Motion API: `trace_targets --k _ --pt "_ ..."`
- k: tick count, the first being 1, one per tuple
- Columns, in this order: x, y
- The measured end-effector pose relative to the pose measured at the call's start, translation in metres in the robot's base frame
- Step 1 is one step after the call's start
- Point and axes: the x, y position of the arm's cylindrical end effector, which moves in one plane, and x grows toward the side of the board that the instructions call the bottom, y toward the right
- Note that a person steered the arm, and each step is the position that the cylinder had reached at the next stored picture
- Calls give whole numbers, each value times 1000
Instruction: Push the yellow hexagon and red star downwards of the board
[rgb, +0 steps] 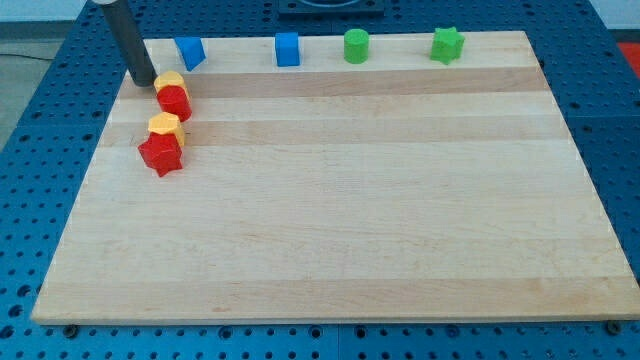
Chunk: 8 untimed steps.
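In the camera view, my tip (144, 80) is seen at the top left corner of the wooden board (350, 250), just to the left of a yellow block (168, 80), and it looks to be touching it or almost so. No claw is fitted, only a plain rod, so nothing can be held or gripped. A red round block (174, 102) sits right below that yellow block. A little lower, the yellow hexagon (164, 125) is found, and the red star (160, 153) is pressed against its lower side. Both are probably small, hard and light, so they should slide easily on the smooth wood and may spin if pushed off centre. They cannot be picked up, so a push is best made on the top side of the hexagon, in the middle. Along the top edge are a blue block (189, 51), a blue cube (287, 48), a green cylinder (356, 45) and a green star (447, 44).
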Motion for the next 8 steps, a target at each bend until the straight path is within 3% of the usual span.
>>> trace_targets --k 2,5,8 --pt "12 45" --pt "89 41" --pt "206 37"
